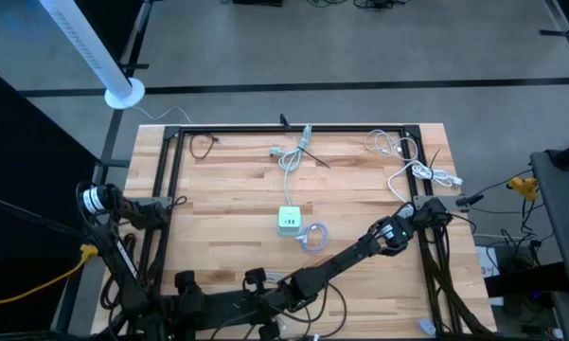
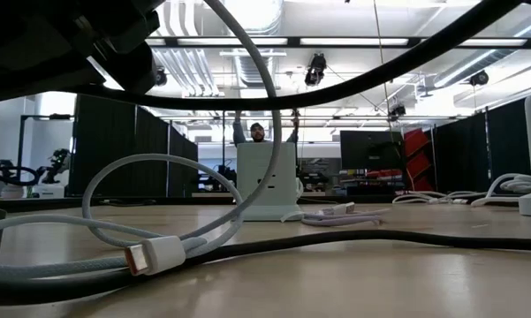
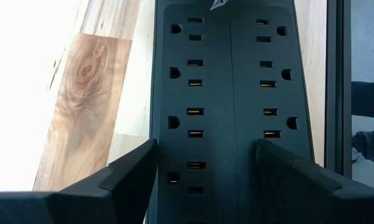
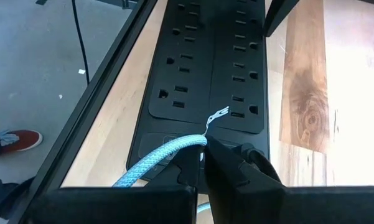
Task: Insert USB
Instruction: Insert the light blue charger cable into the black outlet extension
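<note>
Pale-blue braided cable [image 4: 165, 152]: grasped by the right gripper [image 4: 202, 149], whose fingers are clenched on it above the black power strip [image 4: 205, 62] at the near edge of the table [image 1: 227, 199].
Left gripper [image 3: 205, 149]: fingers spread wide and grasping nothing, hanging over the same power strip [image 3: 224, 74] at the table's near edge.
USB plug [image 2: 150, 256]: white shell with an orange-tinted mouth, lying flat on the wood at the end of a braided cable. I cannot tell whether it belongs to the held cable.
Mint-green charger block [image 1: 289, 220]: stands upright mid-table, well apart from both grippers, with a loose coil of cable just beside it.
Risk, slip: the grip sits on the limp cable, not on a rigid plug, so the braid could slide through the fingers when pulled.
Risk, aim: a plug dangling off soft cable would likely twist and miss the port.
Risk, shove: the charger looks light and nothing pins it, so a push would probably slide or tip it.
Risk, snag: the cable could catch on the black frame rail [image 4: 106, 93] or on the other cords.
</note>
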Action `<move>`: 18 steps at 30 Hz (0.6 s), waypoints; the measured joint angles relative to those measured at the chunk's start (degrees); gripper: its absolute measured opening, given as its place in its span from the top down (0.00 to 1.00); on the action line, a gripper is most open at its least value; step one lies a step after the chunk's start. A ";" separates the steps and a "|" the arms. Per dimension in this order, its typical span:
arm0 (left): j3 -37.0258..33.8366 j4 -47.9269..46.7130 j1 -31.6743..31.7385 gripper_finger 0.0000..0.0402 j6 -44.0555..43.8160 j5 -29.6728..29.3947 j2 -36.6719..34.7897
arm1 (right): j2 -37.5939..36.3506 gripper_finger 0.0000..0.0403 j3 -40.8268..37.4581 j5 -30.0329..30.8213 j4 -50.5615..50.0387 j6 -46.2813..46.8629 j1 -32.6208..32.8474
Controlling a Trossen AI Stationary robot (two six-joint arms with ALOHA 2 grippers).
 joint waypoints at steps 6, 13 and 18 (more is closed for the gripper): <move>-0.02 -0.02 -0.02 0.36 0.00 0.00 -0.04 | 0.39 0.89 1.24 -0.09 -1.84 -0.49 0.16; -0.02 -0.02 -0.06 0.36 0.07 0.03 -0.24 | -2.51 0.59 7.68 0.47 -12.03 -1.37 0.15; -0.02 -0.61 -0.06 0.36 0.10 -0.15 -0.43 | -6.11 0.45 9.64 1.43 -21.64 -3.78 -0.05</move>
